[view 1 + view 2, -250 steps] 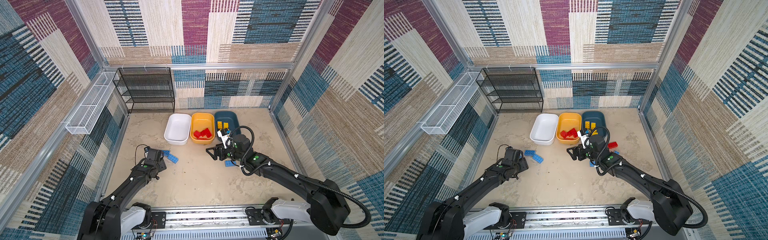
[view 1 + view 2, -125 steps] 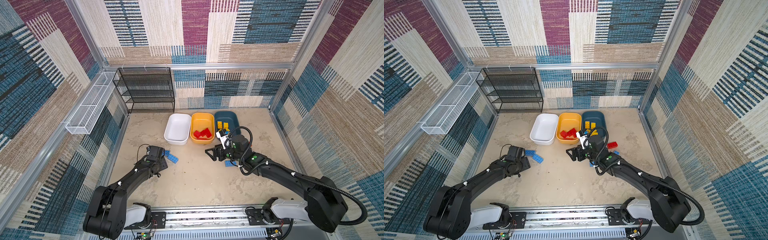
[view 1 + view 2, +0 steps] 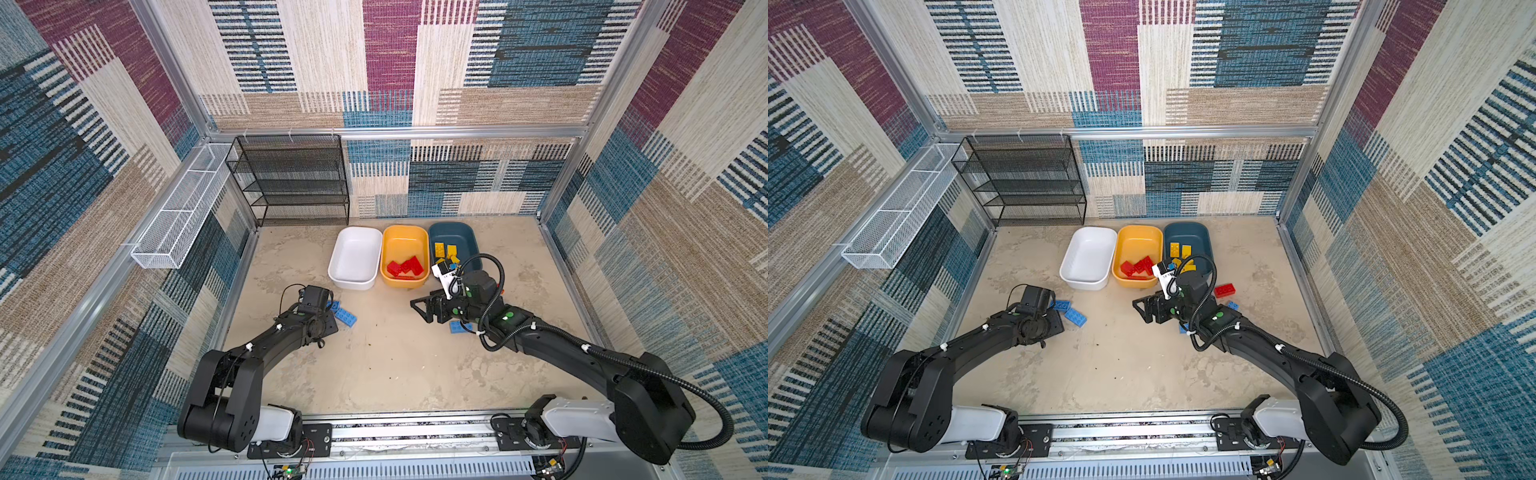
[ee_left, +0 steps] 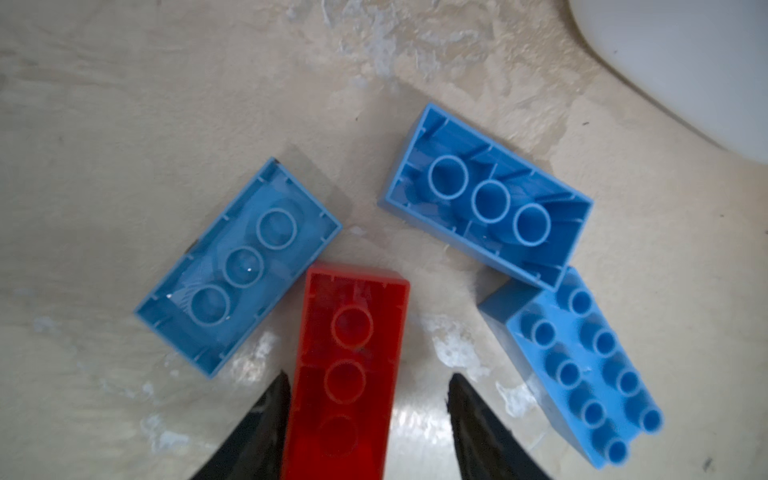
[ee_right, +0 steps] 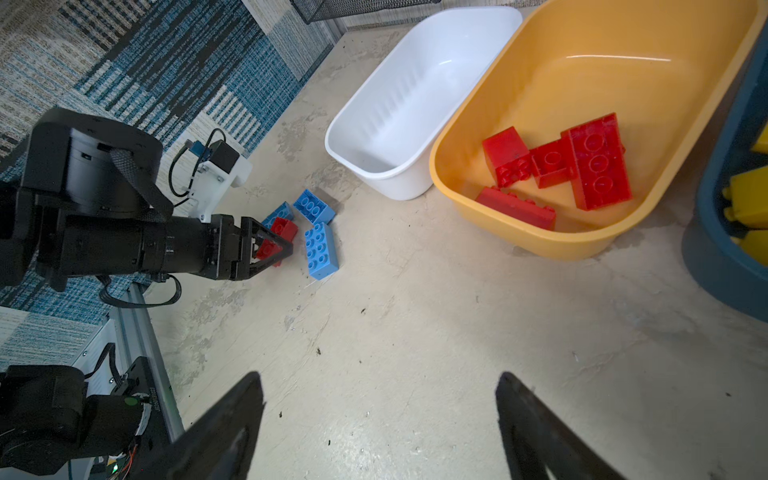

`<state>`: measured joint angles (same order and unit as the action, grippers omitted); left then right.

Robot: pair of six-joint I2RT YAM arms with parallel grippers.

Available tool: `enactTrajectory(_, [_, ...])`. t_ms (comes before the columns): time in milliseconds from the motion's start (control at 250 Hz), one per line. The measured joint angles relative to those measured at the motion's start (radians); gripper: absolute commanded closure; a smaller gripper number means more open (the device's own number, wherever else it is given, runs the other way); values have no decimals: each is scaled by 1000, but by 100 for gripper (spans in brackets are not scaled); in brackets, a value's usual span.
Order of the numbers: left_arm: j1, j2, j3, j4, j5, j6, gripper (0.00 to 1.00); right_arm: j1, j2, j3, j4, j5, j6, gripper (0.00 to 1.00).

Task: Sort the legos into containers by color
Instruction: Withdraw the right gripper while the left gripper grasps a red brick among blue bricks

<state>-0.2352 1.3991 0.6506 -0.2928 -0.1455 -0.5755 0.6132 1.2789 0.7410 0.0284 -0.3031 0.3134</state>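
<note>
My left gripper (image 4: 369,376) is low over the floor, astride a red lego (image 4: 349,365) lying studs down. One finger touches it and a gap shows at the other, so the jaws are open. Three blue legos (image 4: 237,266) (image 4: 486,195) (image 4: 582,365) lie around it. The white container (image 3: 353,286) is empty, the yellow-orange one (image 3: 405,237) holds red legos (image 5: 598,162), and the teal one (image 3: 453,232) holds yellow legos (image 5: 748,199). My right gripper (image 5: 380,376) hangs open over bare floor in front of the containers. Another red lego (image 3: 1224,289) and a blue one (image 3: 457,327) lie by the right arm.
A black mesh shelf rack (image 3: 291,183) stands at the back left and a long white wire basket (image 3: 183,208) hangs on the left wall. Patterned walls close in the floor on three sides. The arms' base rail (image 3: 395,432) runs along the front.
My left gripper has moved forward onto the red lego and its jaws have narrowed round it. The right gripper has drifted slightly left, still open.
</note>
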Motion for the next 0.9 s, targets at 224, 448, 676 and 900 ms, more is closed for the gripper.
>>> enactTrajectory(224, [0,47,39,0,2,1,51,0,3,0,-1,0,0,11])
enactTrajectory(448, [0,77,58,-1,2,3,66,0,0,0,-1,0,-3,11])
enactTrajectory(676, [2,49,58,-14,2,3,71,0,-8,0,-2,0,-3,11])
enactTrajectory(900, [1,-52,70,-60,24,3,71,0,-42,-20,1,-2,-3,11])
